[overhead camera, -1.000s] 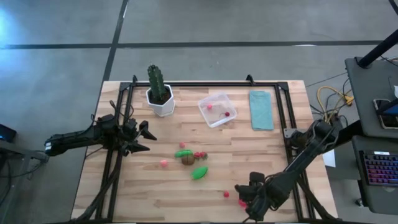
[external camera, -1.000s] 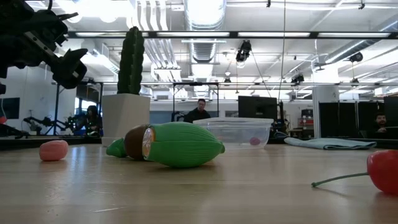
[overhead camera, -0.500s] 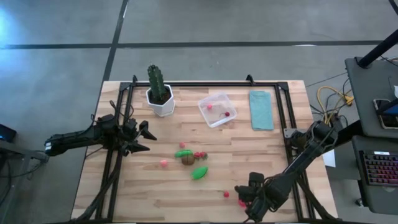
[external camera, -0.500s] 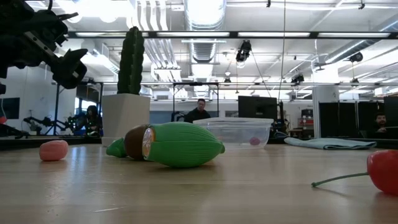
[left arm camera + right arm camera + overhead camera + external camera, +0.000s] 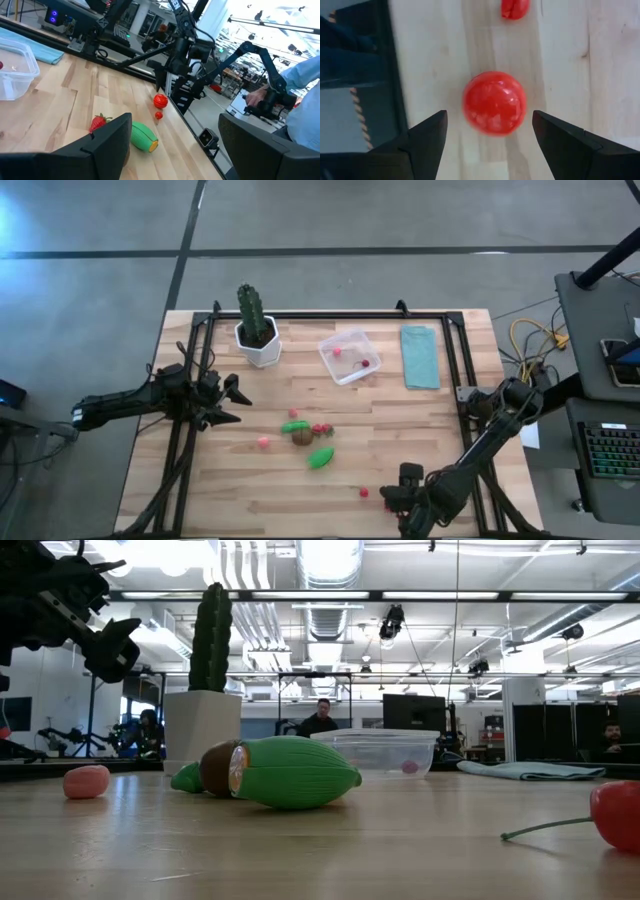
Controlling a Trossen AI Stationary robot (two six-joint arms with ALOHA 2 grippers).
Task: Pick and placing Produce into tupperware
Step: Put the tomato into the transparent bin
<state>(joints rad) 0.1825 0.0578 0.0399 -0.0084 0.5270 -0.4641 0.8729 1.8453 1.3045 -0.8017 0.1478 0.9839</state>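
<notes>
The clear tupperware (image 5: 350, 336) stands near the table's far edge and holds two red pieces. Loose produce lies mid-table: a green piece (image 5: 320, 458), a brown ball (image 5: 302, 437), a pink piece (image 5: 264, 443) and a red piece (image 5: 363, 492). My right gripper (image 5: 489, 119) is open at the near edge, pointing down. Its fingers stand on either side of a red ball (image 5: 494, 102) without touching it. My left gripper (image 5: 235, 402) waits open over the table's left side.
A tall cactus in a white pot (image 5: 258, 340) stands at the far left. A light blue folded cloth (image 5: 420, 356) lies right of the tupperware. A black frame (image 5: 330, 315) rims the table. A small red piece (image 5: 515, 8) lies near the ball. People show beyond the table.
My right gripper has shifted slightly toward the table's near edge, settling over the red ball. Nothing else has moved.
</notes>
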